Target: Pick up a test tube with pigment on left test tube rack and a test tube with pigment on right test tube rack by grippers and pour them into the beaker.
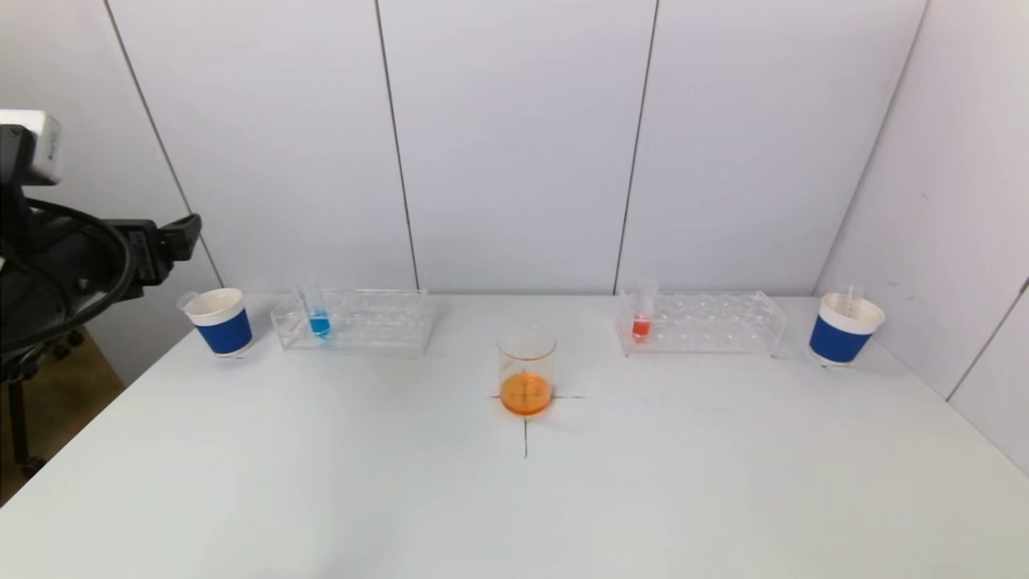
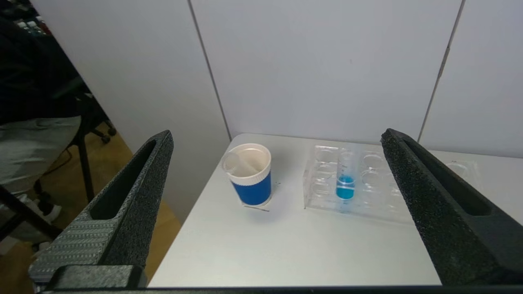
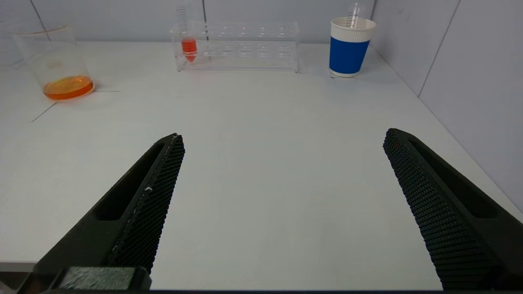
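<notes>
A clear left rack [image 1: 354,320] [image 2: 369,192] holds one tube of blue pigment [image 1: 318,322] [image 2: 345,183] near its left end. In the clear right rack [image 1: 699,322] [image 3: 239,47] stands a tube of red pigment [image 1: 641,323] [image 3: 188,45]. Between the racks, the glass beaker [image 1: 526,371] [image 3: 55,61] with orange liquid rests on a cross mark. My left gripper [image 2: 277,134] hovers open and empty, well short of the left rack. Also open and empty, my right gripper [image 3: 284,134] hangs over bare table, far from the right rack. Only my left gripper shows in the head view.
A blue-and-white paper cup [image 1: 221,320] [image 2: 249,175] with an empty tube in it stands left of the left rack. A like cup [image 1: 844,328] [image 3: 350,47] stands right of the right rack. Walls close the back and right.
</notes>
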Controlling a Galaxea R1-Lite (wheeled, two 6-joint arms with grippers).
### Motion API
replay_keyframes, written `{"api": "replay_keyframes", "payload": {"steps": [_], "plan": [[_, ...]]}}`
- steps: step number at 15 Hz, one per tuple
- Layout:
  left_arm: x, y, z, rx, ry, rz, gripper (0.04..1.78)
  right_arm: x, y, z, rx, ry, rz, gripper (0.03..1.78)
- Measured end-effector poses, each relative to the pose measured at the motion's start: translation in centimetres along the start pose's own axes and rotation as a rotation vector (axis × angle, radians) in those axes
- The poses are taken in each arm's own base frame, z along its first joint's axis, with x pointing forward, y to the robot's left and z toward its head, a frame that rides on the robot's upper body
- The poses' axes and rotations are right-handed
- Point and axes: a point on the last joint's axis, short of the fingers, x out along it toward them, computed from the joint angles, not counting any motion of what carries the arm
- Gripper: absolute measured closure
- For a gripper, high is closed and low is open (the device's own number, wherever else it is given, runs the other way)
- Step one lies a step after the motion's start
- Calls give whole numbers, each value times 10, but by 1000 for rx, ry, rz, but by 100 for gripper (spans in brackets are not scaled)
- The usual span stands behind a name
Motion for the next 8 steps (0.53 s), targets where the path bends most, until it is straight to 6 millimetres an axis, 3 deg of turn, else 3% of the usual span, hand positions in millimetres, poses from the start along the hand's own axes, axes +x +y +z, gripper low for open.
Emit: {"api": "replay_keyframes", "payload": {"steps": [4,8], "plan": [[-58,21,-2,48,-43,114,4,0,0,0,0,0,0,4],[-104,37,-10,92,-76,200,4,0,0,0,0,0,0,4]]}}
